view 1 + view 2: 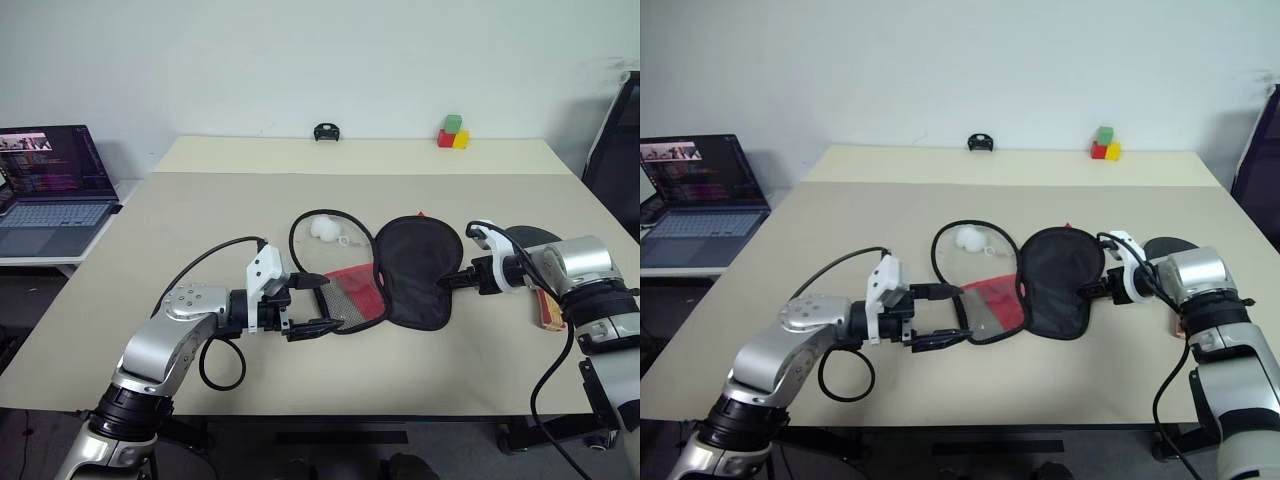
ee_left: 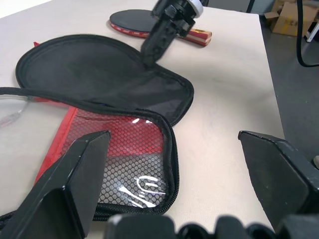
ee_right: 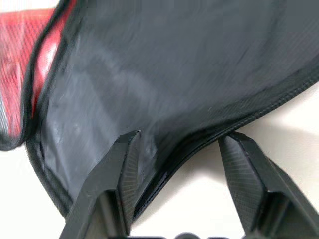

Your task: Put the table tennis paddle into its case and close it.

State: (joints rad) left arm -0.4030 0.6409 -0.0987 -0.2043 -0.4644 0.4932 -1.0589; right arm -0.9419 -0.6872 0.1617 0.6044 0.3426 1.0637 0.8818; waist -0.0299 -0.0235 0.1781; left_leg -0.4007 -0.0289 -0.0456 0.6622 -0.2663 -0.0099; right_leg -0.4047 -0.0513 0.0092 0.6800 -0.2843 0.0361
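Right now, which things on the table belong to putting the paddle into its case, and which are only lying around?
For the job:
- table tennis paddle, on the table, outside the case
- case, lying open
- right gripper, open at the case's edge

Lying about:
- white balls
- coloured blocks
- small black object
- laptop

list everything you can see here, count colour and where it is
case: 1, black with red mesh panel, lying open mid-table
table tennis paddle: 1, black face, red-striped wooden handle, on the table beyond the right claw
white balls: at least 2, white, on the case's clear flap
blocks: 3, green, red, yellow, stacked at the table's far edge
small black object: 1, far edge
laptop: 1, dark, open on a side desk at the left
table: 1, beige
left claw: 1, black, open at the case's near end
right claw: 1, black, open astride the case's edge
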